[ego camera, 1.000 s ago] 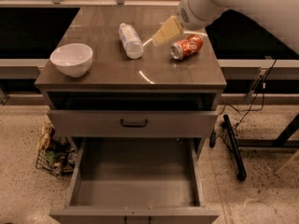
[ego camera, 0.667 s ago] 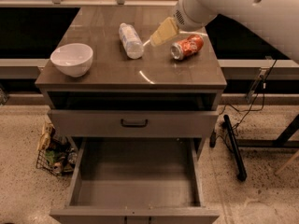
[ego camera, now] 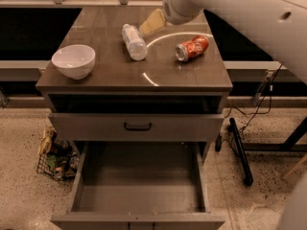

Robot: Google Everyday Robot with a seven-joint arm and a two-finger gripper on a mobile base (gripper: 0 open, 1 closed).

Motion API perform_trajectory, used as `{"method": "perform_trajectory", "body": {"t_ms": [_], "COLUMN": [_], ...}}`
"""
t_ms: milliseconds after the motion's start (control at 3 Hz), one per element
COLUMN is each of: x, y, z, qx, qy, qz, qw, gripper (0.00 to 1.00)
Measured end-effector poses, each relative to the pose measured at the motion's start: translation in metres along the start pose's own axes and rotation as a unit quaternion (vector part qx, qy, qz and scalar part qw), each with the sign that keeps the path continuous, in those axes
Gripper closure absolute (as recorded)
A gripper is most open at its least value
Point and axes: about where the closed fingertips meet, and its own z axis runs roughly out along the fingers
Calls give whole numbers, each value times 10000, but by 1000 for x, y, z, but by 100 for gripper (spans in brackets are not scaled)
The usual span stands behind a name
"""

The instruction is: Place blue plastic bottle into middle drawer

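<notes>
Just beside gripper [ego camera: 145,28], blue plastic bottle [ego camera: 134,42]

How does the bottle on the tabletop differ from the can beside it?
The blue plastic bottle is clear and longer; the soda can is orange-red and shorter. The bottle points nearly away from the camera; the can lies slantwise. The gripper hangs just beside the bottle, farther from the can. Both lie on their sides.

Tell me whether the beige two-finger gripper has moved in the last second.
Yes. The gripper shifted left and back, away from the orange-red soda can, toward the far end of the clear plastic bottle.
</notes>
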Motion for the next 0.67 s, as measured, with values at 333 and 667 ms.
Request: {"method": "perform_trajectory", "body": {"t_ms": [333, 667], "x": [-19, -22], "y": [19, 42], "z": [17, 46], "qx": [-282, -383], "qy": [5, 131], "qz": [211, 336], "qw": [9994, 9986], "gripper": [0, 0]}}
